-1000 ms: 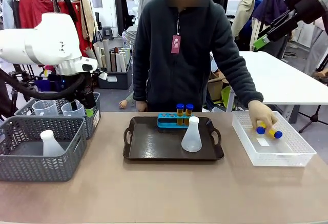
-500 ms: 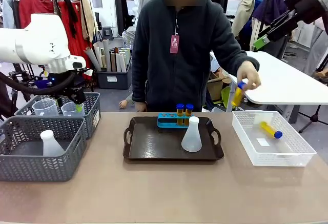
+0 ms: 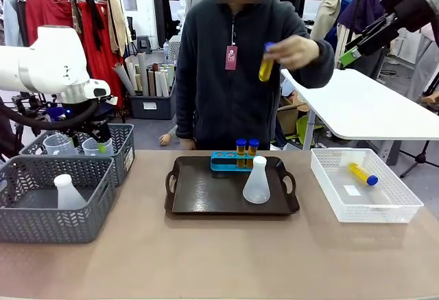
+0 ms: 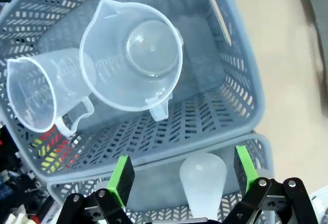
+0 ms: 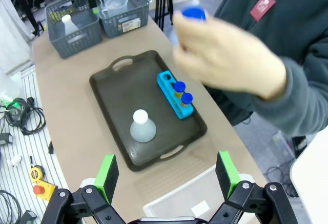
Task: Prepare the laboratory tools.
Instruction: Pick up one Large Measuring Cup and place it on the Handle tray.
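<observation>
Translucent white conical flask [image 3: 256, 183] upright on the dark brown tray [image 3: 206, 193], beside a blue rack [image 3: 223, 159] with two blue-capped amber tubes [image 3: 247, 147]. Third tube [image 3: 265, 68] raised in the person's hand [image 3: 296, 51]; fourth tube [image 3: 361, 174] lying in the clear bin [image 3: 384, 214]. Second flask [image 3: 67, 191] in the near grey mesh basket [image 3: 48, 228]; two clear graduated measuring jugs [image 4: 132, 62] in the far basket [image 4: 236, 80]. Left gripper [image 4: 183, 175] spread wide, empty, above the baskets; right gripper [image 5: 166, 175] apart, empty, high near the clear bin. Smooth tan tabletop [image 3: 206, 259]; clothes rail [image 3: 62, 5] behind.
</observation>
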